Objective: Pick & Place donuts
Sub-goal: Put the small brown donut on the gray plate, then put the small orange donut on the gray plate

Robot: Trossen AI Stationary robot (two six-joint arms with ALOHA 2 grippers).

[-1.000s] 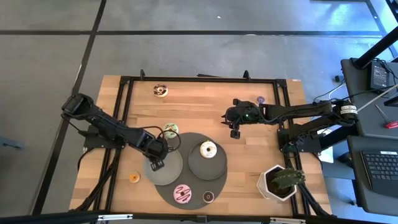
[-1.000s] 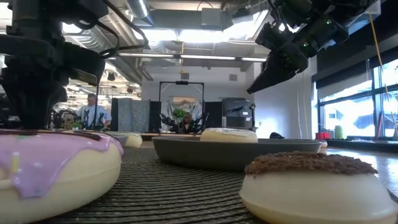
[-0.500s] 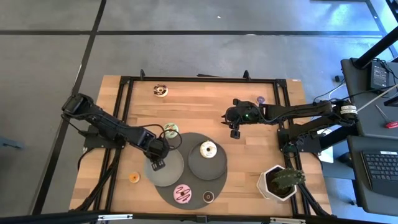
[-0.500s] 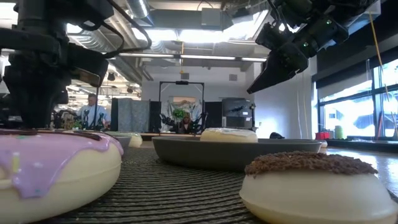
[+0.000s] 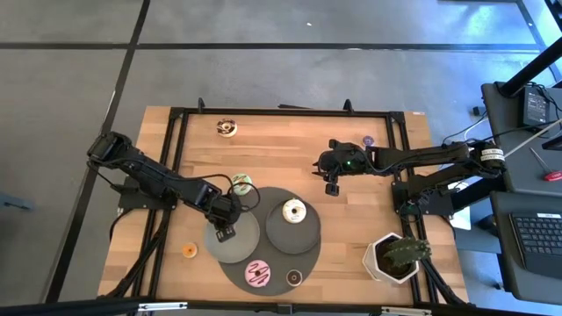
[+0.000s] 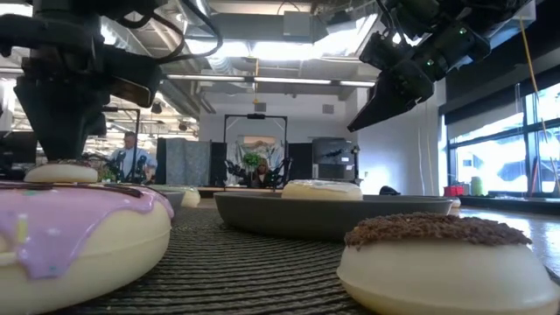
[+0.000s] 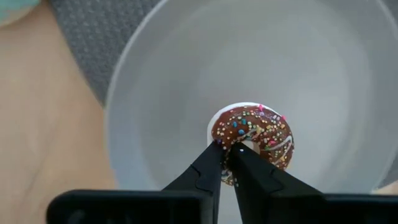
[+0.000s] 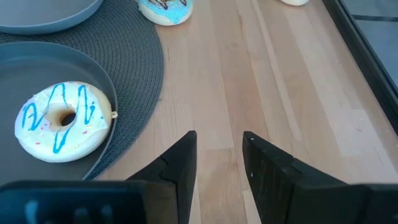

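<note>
Wooden counter (image 5: 281, 149) below; my left end effector (image 7: 227, 163) pinches the chocolate donut (image 7: 252, 140) over a grey plate (image 7: 174, 93). My right end effector (image 8: 217, 152) hangs apart.

No text, label, brand, number or sign can be read on anything in these views.

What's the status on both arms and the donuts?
Left tool pinching chocolate donut over the left grey plate. Right tool open, hovering over bare table. Nothing in the way.
</note>
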